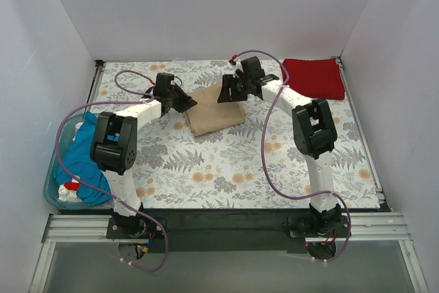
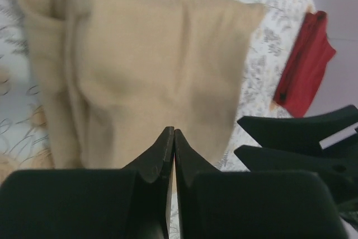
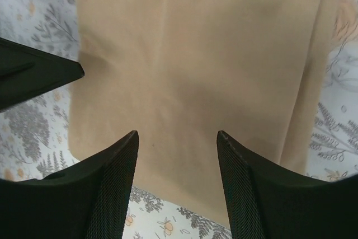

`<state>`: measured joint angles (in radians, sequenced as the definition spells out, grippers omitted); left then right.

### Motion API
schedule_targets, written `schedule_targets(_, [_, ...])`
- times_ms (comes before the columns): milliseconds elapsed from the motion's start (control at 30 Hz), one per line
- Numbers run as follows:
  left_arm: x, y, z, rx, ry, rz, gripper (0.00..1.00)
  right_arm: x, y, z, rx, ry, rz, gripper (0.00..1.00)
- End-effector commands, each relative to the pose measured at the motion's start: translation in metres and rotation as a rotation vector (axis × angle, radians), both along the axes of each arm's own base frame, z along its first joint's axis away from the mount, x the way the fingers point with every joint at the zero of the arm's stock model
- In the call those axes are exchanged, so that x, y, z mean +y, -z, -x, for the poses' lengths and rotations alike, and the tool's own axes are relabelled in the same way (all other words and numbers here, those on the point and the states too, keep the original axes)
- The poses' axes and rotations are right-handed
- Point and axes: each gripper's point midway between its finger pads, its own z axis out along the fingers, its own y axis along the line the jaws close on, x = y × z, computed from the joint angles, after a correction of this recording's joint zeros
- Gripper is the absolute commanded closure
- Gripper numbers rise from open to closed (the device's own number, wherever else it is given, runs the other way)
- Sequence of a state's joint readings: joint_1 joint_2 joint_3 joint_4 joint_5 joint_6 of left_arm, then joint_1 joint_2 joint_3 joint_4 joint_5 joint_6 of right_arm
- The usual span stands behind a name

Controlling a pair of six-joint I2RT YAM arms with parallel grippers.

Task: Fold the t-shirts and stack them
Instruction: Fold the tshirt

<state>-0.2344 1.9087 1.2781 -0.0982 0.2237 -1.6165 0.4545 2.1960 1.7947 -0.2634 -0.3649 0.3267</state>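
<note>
Squaring the folded tan t-shirt [image 1: 216,111]
Our left end effector [image 2: 174,132] is pinched closed, our right end effector [image 3: 178,135] spread; we press edges gently.

place: lab test cell | evid: white booth walls [image 1: 206,12], alu rail frame [image 1: 377,228], floral tablecloth [image 1: 233,162]

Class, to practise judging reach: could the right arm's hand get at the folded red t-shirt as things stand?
Probably yes: the red t-shirt lies uncovered near the right hand, which is open and holds nothing.
</note>
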Motion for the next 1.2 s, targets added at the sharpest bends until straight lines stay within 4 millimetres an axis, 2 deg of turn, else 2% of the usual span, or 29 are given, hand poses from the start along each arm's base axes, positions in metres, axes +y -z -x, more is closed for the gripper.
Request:
schedule_targets(0, [0.033, 0.033, 0.017, 0.104, -0.172, -0.052, 1.00, -0.017, 0.037, 0.003, 0.028, 0.037, 0.088, 0.36])
schedule_targets(67, [0.037, 0.050, 0.029, 0.140, -0.192, -0.056, 1.00, -0.024, 0.056, 0.016, 0.070, 0.041, 0.121, 0.36])
schedule_targets(233, [0.036, 0.074, 0.049, 0.211, -0.172, -0.059, 1.00, -0.037, 0.079, 0.043, 0.125, 0.047, 0.177, 0.37])
schedule_targets(267, [0.037, 0.072, 0.051, 0.209, -0.174, -0.059, 1.00, -0.038, 0.075, 0.046, 0.122, 0.050, 0.176, 0.37])
schedule_targets(300, [0.037, 0.072, 0.052, 0.207, -0.175, -0.063, 1.00, -0.041, 0.082, 0.055, 0.144, 0.050, 0.189, 0.37])
schedule_targets(467, [0.037, 0.067, 0.063, 0.207, -0.142, -0.076, 1.00, -0.041, 0.082, 0.082, 0.177, 0.028, 0.184, 0.37])
schedule_targets(567, [0.036, 0.065, 0.071, 0.215, -0.108, -0.085, 1.00, -0.036, 0.081, 0.109, 0.192, 0.009, 0.201, 0.38])
schedule_targets(633, [0.035, 0.063, 0.078, 0.217, -0.076, -0.088, 1.00, -0.035, 0.088, 0.133, 0.220, -0.003, 0.220, 0.38])
schedule_targets(700, [0.035, 0.061, 0.082, 0.211, -0.061, -0.093, 1.00, -0.034, 0.078, 0.138, 0.210, 0.020, 0.202, 0.38])
schedule_targets(767, [0.035, 0.056, 0.081, 0.194, -0.039, -0.107, 1.00, -0.042, 0.067, 0.136, 0.184, 0.057, 0.204, 0.38])
schedule_targets(833, [0.033, 0.048, 0.074, 0.176, -0.020, -0.112, 1.00, -0.054, 0.054, 0.123, 0.137, 0.117, 0.214, 0.37])
schedule_targets(867, [0.032, 0.044, 0.070, 0.166, -0.009, -0.115, 1.00, -0.056, 0.035, 0.117, 0.093, 0.136, 0.196, 0.35])
schedule_targets(967, [0.026, 0.021, 0.051, 0.100, 0.044, -0.122, 1.00, -0.074, 0.004, 0.099, -0.011, 0.229, 0.208, 0.29])
schedule_targets(1033, [0.024, 0.008, 0.046, 0.069, 0.078, -0.139, 1.00, -0.085, -0.005, 0.089, -0.027, 0.271, 0.192, 0.32])
schedule_targets(1100, [0.022, -0.010, 0.040, 0.030, 0.101, -0.141, 1.00, -0.094, -0.003, 0.084, 0.014, 0.275, 0.154, 0.37])
schedule_targets(1167, [0.020, -0.015, 0.044, 0.028, 0.116, -0.137, 1.00, -0.099, 0.002, 0.082, 0.049, 0.273, 0.128, 0.35])
